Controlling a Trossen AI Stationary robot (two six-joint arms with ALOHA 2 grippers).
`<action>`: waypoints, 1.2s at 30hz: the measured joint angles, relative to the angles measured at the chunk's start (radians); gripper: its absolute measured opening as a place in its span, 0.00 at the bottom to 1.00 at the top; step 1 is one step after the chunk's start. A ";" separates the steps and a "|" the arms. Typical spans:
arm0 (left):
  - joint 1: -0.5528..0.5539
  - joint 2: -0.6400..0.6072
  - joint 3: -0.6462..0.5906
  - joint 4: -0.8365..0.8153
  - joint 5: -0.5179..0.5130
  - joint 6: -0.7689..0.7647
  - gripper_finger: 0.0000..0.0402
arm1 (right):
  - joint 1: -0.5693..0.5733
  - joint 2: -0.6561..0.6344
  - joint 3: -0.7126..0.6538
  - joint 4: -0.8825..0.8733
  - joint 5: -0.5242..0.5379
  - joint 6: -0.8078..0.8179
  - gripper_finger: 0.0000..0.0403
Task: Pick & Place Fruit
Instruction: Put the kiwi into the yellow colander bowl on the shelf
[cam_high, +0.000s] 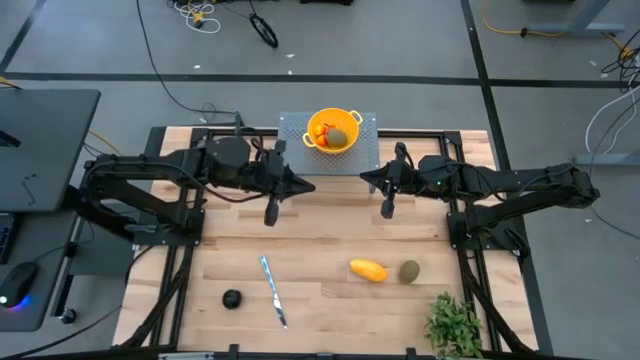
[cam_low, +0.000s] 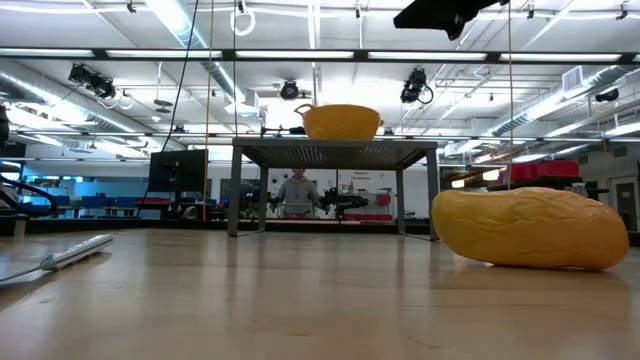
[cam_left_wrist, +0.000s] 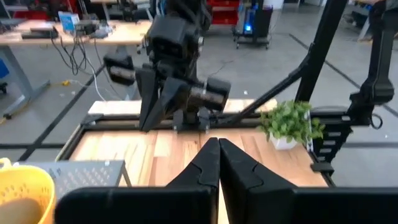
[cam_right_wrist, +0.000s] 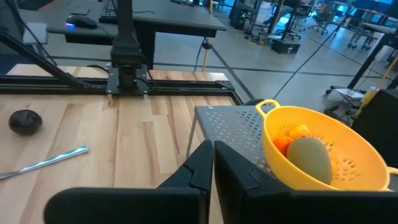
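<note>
I see both arms hanging over the back half of the counter (cam_high: 330, 240), either side of the perforated stand (cam_high: 290, 128); the left gripper (cam_high: 270, 214) has its jaws pressed shut on nothing; the right gripper (cam_high: 387, 210) likewise shut and empty; the yellow colander (cam_high: 333, 130) on the stand holds a green oval (cam_right_wrist: 309, 158) and orange-red pieces (cam_right_wrist: 287, 138); the yellow-orange fruit (cam_high: 368, 270) and second green oval (cam_high: 409, 270) lie near the counter's front, the dark round fruit (cam_high: 232, 298) beside the knife (cam_high: 273, 291); a plant (cam_high: 455, 324) stands at the front right corner.

Pale wood table (cam_high: 330, 240), perforated metal stand (cam_right_wrist: 227, 127), glossy yellow colander (cam_right_wrist: 348, 155)
</note>
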 joint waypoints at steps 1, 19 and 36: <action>0.000 0.000 0.000 -0.011 0.000 -0.003 0.02 | 0.004 0.000 0.000 0.000 0.000 -0.001 0.06; -0.129 -0.015 -0.015 -0.263 -0.083 -0.017 0.00 | 0.094 0.000 0.000 0.000 0.000 -0.021 0.06; -0.138 -0.166 -0.016 -0.324 -0.153 -0.010 0.00 | 0.157 0.000 0.000 0.045 0.002 -0.026 0.06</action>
